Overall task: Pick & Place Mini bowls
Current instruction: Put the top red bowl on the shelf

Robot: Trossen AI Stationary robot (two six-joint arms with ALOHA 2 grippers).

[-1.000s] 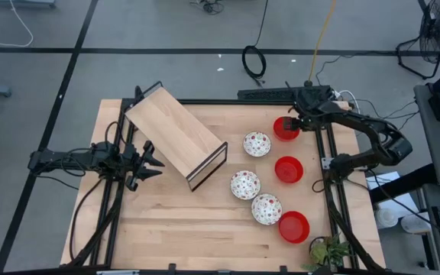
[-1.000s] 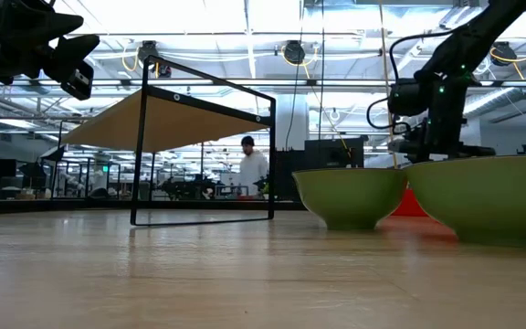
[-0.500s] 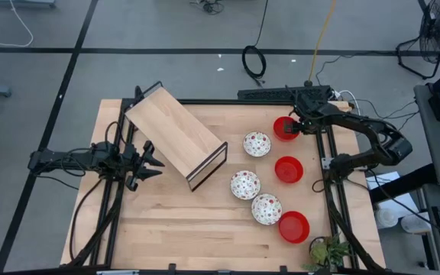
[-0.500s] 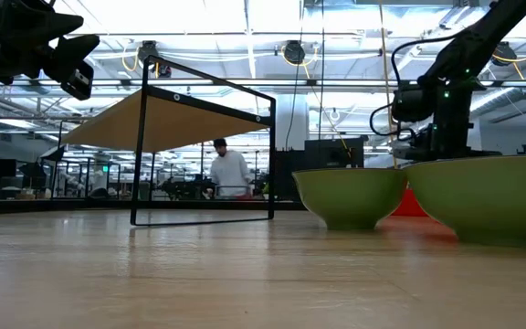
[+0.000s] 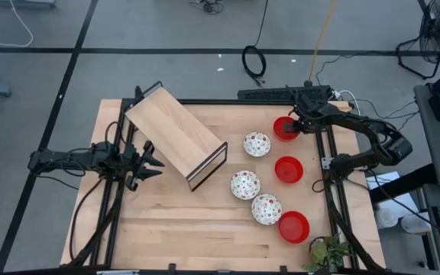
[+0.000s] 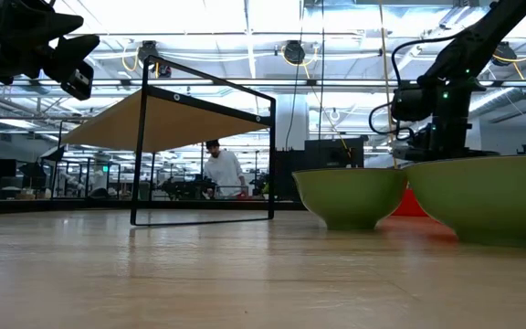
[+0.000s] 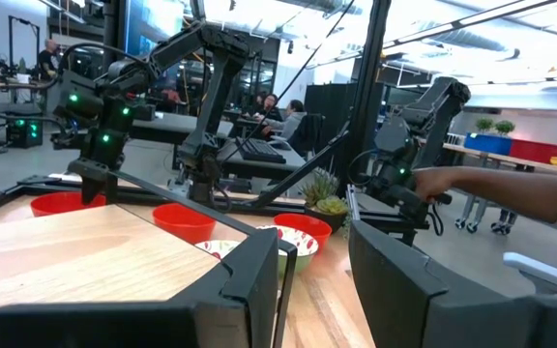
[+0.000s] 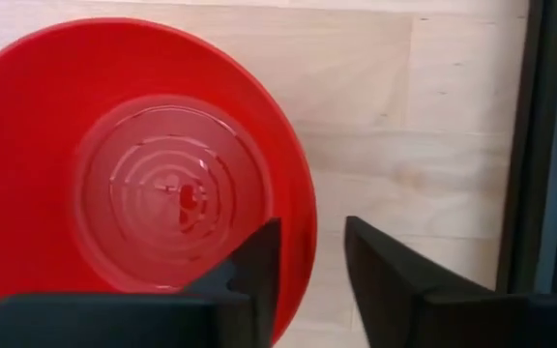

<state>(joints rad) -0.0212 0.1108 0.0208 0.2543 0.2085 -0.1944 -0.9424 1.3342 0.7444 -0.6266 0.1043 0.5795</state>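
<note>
Three red mini bowls (image 5: 289, 169) and three white speckled ones (image 5: 245, 184) rest on their bases on the right half of the table. My right gripper (image 5: 295, 124) is at the far red bowl (image 8: 153, 164), pointing down. It is open, one finger inside the bowl's right rim (image 8: 307, 227) and one outside; bare wood shows between the rim and the outer finger. My left gripper (image 5: 150, 162) waits open at the table's left, level, beside the wooden rack (image 5: 176, 136).
A wooden-topped wire rack stands tilted across the table's far left. A black frame rail (image 8: 549, 145) runs just right of the far red bowl. A small plant (image 5: 327, 250) sits at the near right corner. Bare wood (image 5: 182, 229) lies at near centre. A person moves in the room behind.
My right gripper has eased a little toward the table's right edge at the far red bowl. The bowls have stayed in place.
</note>
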